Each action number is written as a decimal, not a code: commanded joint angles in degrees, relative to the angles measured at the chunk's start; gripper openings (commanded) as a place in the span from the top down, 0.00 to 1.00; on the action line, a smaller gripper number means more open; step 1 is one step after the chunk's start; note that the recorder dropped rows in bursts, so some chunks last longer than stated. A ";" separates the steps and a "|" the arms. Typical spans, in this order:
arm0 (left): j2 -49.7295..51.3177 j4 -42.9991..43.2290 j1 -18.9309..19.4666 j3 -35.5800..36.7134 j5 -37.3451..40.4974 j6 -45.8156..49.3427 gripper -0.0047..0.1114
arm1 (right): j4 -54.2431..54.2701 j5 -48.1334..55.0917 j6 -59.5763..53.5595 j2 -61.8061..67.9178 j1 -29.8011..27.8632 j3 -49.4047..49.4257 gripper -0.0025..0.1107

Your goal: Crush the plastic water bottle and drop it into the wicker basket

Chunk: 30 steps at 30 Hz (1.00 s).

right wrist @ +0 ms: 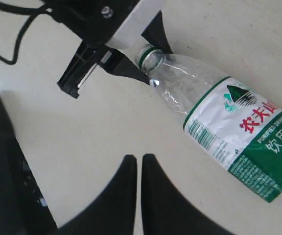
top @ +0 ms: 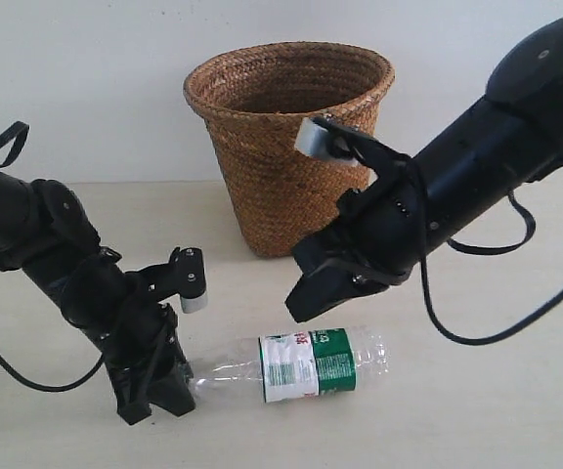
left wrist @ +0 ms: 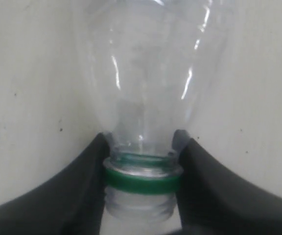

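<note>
Heads up, we can't see all of it. The left wrist view only gives us the neck and shoulder of the small clear thin plastic water bottle (top: 306, 366). The right wrist view cuts off its base.

The brown woven wicker basket (top: 291, 166) stands upright beyond the right hand (right wrist: 138, 159). Part of its lower side is hidden behind that arm, and its inside is too dark to read.

The bottle lies flat on the pale desk (top: 516, 410). Its neck points into the left hand (top: 164, 391) and its base points away from it. That hand is clamped on the neck, right at the green ring (left wrist: 141, 180). The right hand hangs just over the green-and-white label (top: 309, 365), clear of it, fingers together on nothing.

Our count: one bottle, one basket, two hands.
</note>
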 commanded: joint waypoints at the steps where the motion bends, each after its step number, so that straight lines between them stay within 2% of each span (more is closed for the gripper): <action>1: 0.40 0.63 -0.31 0.16 -0.44 -4.07 0.92 | -3.62 4.08 7.99 6.14 1.08 -4.85 0.98; 6: 0.40 3.65 -0.31 0.16 -1.75 -9.51 0.92 | -14.78 4.22 17.45 11.81 4.57 -11.58 0.98; 14: 0.40 4.25 -0.31 0.16 -2.36 -10.04 0.92 | -19.73 3.58 19.19 19.12 5.60 -18.37 0.98; 19: 0.40 4.25 -0.31 0.16 -2.44 -10.04 0.92 | -25.62 0.38 20.34 24.51 5.60 -19.04 0.98; 30: 0.40 4.25 -0.31 0.16 -1.39 -9.76 0.92 | -26.55 -6.78 20.30 36.11 5.60 -19.04 0.98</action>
